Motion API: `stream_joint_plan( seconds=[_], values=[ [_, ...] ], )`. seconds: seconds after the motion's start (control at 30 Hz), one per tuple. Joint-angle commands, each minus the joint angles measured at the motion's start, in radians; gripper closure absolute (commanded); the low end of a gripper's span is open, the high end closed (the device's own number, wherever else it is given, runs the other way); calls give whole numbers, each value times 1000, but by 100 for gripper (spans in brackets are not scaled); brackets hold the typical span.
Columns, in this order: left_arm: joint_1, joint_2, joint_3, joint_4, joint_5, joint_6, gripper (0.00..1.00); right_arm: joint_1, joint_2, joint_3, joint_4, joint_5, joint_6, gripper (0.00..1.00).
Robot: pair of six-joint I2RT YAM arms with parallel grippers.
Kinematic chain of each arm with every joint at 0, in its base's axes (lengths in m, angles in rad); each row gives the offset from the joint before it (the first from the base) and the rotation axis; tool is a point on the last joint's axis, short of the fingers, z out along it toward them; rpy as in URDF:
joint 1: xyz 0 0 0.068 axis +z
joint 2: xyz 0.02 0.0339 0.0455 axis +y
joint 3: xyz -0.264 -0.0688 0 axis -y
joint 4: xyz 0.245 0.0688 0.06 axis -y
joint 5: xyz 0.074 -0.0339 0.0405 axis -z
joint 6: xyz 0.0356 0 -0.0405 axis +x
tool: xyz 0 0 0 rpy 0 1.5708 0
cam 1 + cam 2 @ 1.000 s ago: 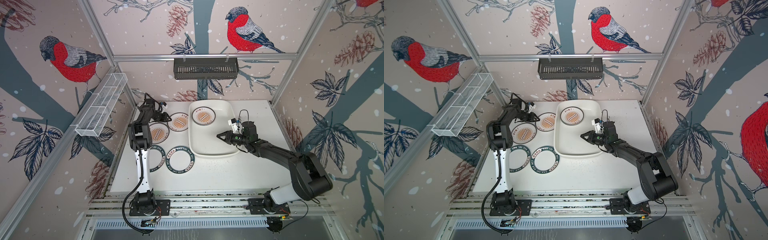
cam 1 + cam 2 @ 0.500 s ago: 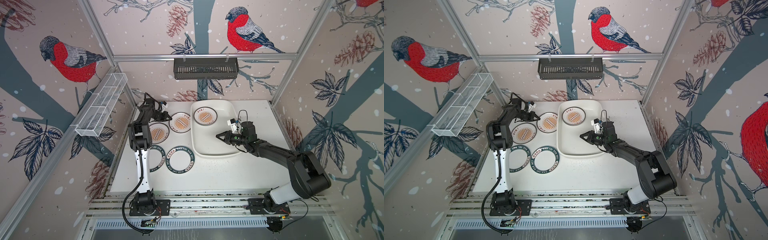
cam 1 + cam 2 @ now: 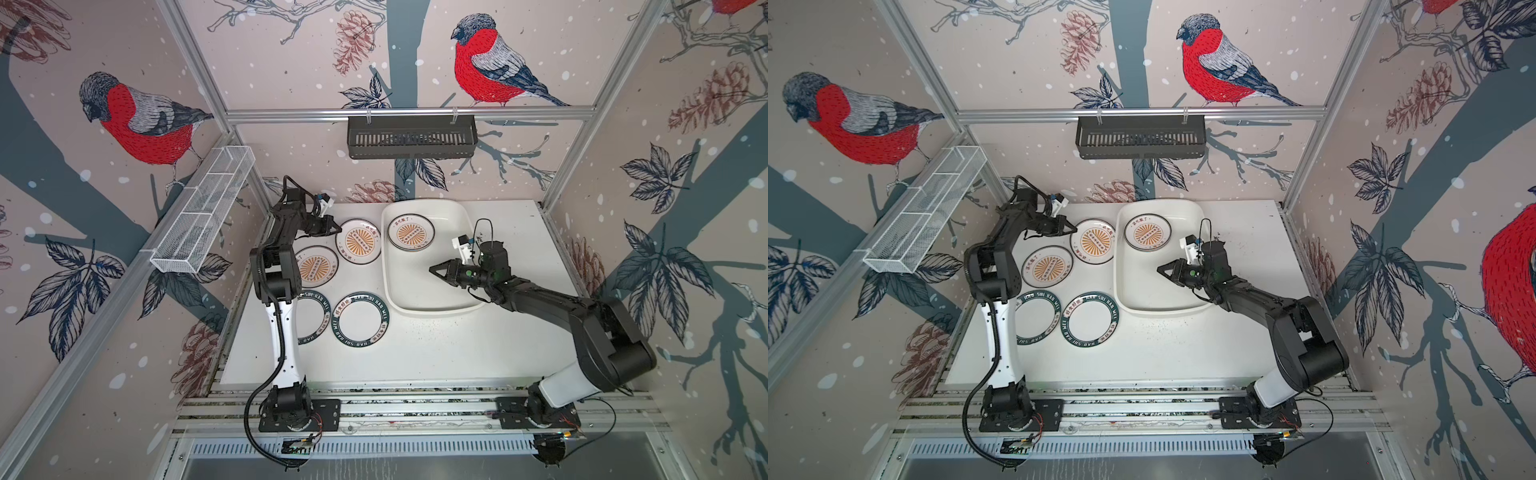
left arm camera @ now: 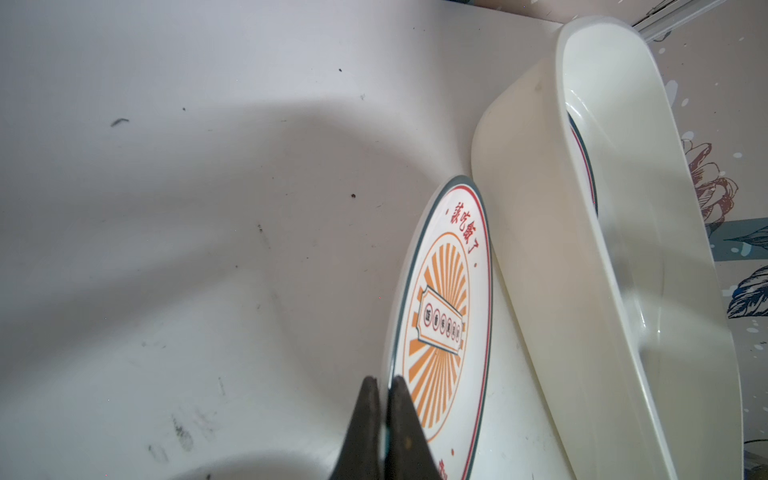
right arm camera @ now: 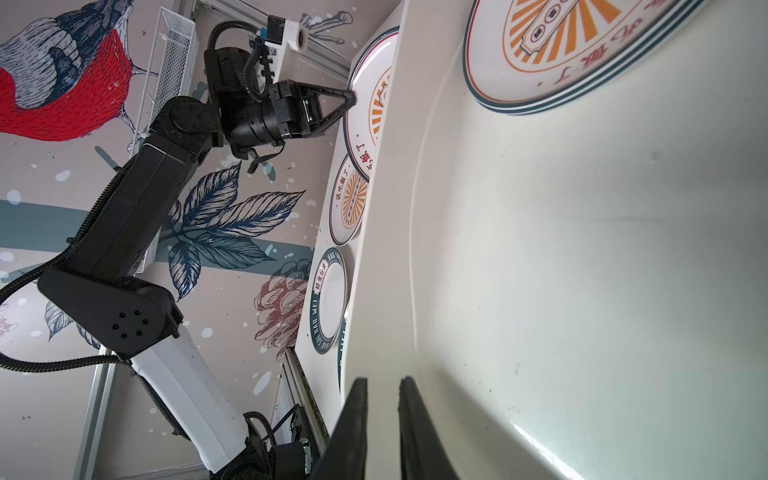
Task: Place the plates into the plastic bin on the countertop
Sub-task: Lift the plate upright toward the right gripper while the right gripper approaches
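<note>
Count from top views: 5 plates showing (3 orange sunburst, 2 green-rim), 1 bin (image 3: 415,286), 2 arms, 1 black basket (image 3: 411,137) on the back rail, 1 wire basket (image 3: 203,208) on the left rail.

Left gripper (image 3: 336,227) is clenched on the rim of sunburst plate #1 (image 3: 359,242). The left wrist cam shows the rim pinched between both fingers (image 4: 368,415). That plate is tilted, its held rim lifted off the desk (image 3: 436,345), just beside the bin's left wall.

Sunburst plate #2 (image 3: 314,267) lies flat on the desk, just beside #1 on its front-left.

Green-rim plate #1 (image 3: 360,318) and green-rim plate #2 (image 3: 313,316) lie side by side nearer the front. #2 is partly under the left arm.

Sunburst plate #3 (image 3: 411,232) is inside the bin, back-left corner. The right wrist cam shows extra dark rims layered under it (looks stacked, qty unclear).

Right gripper (image 3: 432,270) hangs over mid-bin, pointing left, jaws nearly together w/ a thin gap, nothing between them.
</note>
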Motion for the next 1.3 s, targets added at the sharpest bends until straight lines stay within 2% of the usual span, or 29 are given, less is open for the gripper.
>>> stream_joint_plan(
  seconds=[0.0,0.33,0.6,0.83,1.07,1.27],
  values=[
    [4,-42,-16,-22,10,9,100,3,10,11,61,-16,14,83],
    [27,-140,-46,-58,18,24,100,6,20,46,58,-20,4,80],
    [44,-241,-60,-115,34,45,100,6,50,98,60,-32,-9,75],
    [44,-378,-157,-120,59,56,100,6,55,144,40,-34,-42,69],
    [39,-507,-277,-74,118,6,100,14,54,204,-43,-23,-104,66],
    [-16,-604,-395,-18,125,-30,100,45,49,251,-139,11,-173,65]
  ],
)
